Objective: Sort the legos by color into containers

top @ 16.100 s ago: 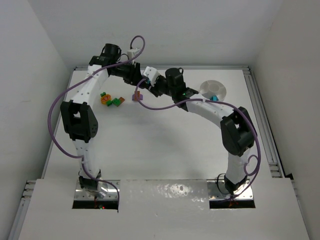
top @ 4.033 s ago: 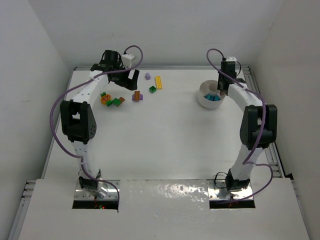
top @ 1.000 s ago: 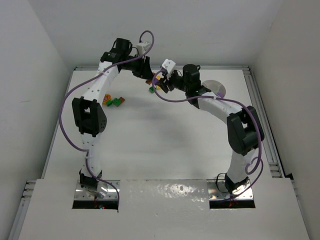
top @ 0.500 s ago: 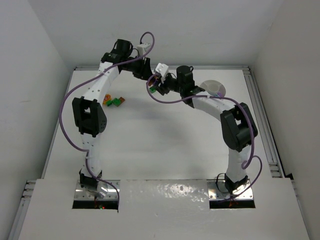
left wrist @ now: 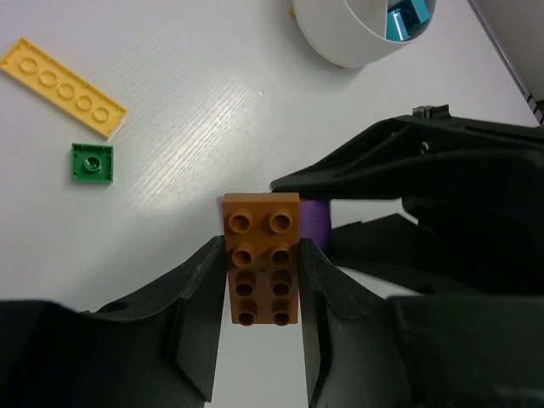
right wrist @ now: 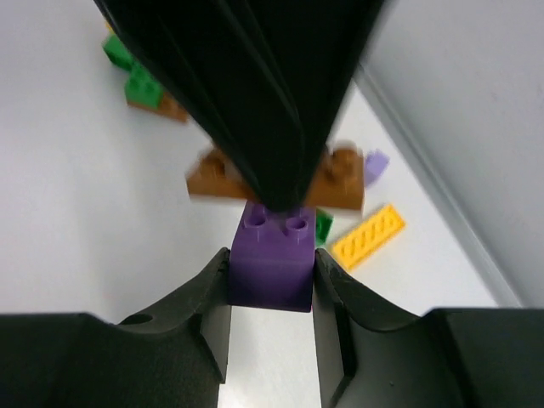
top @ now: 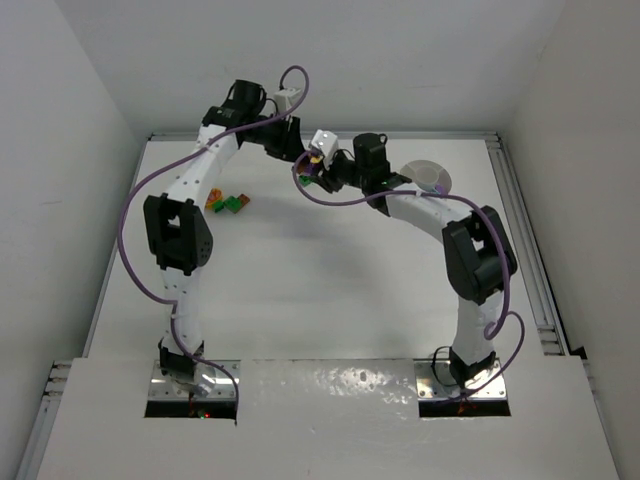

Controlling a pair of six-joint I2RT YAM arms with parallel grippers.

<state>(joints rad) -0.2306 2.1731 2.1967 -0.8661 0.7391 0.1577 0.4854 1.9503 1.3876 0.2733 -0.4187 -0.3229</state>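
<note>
- Left gripper (left wrist: 262,285) — fingers closed on the sides of a brown brick (left wrist: 261,246), studs facing the wrist camera.
- Right gripper (right wrist: 272,276) clamps a purple brick (right wrist: 272,255), just beside the brown one's far end.
- Yellow plate (left wrist: 64,87) and green square (left wrist: 92,163) lie on the table (left wrist: 195,102).
- The dish (left wrist: 353,42) — teal bricks (left wrist: 408,17) inside — sits beyond them.
</note>
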